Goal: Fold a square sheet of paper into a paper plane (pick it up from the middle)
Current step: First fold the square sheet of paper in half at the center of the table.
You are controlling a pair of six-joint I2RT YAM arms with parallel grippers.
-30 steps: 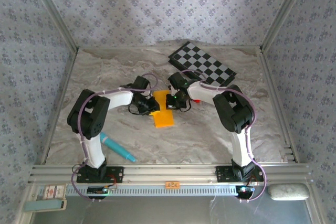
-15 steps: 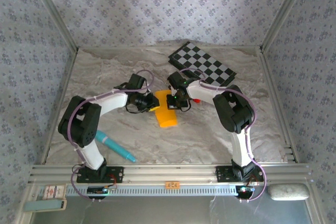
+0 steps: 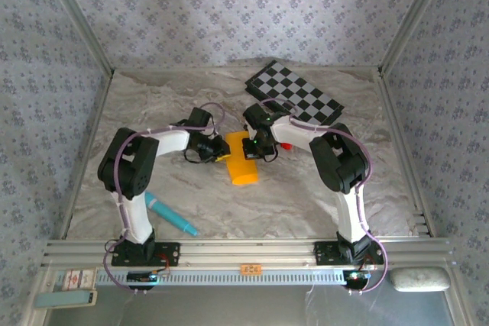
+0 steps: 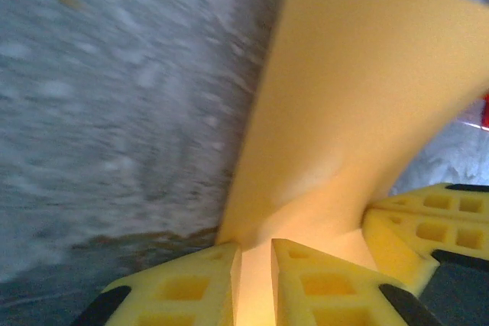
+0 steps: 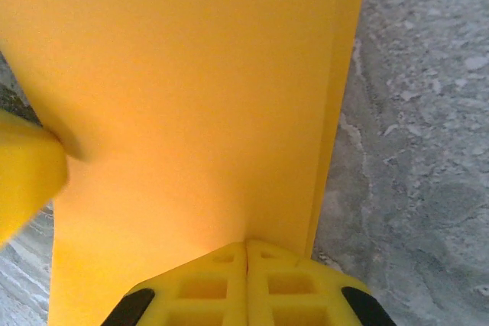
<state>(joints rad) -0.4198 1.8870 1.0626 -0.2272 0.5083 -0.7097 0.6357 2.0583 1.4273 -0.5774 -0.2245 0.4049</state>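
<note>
The square sheet of paper [image 3: 244, 166] is orange-yellow and lies mid-table, folded into a narrow strip whose near end curls. No paper plane is in view. My right gripper [image 3: 257, 148] is at the strip's far right edge. In the right wrist view its gripper [image 5: 246, 243] is shut on the paper [image 5: 191, 89]. My left gripper [image 3: 218, 152] is at the strip's far left edge. Its tips [image 4: 256, 248] stand a little apart over the paper [image 4: 359, 97], which bends upward just past them. The right gripper's yellow fingers [image 4: 428, 219] are close by.
A black-and-white checkerboard [image 3: 294, 95] lies at the back right. A small red block [image 3: 285, 145] sits just right of the right gripper. A teal pen [image 3: 172, 214] lies near the left arm's base. Metal rails edge the table.
The left arm's elbow swung out to the left and came back. The paper's near end shifted slightly right and curled. Both grippers stayed at the paper's far end.
</note>
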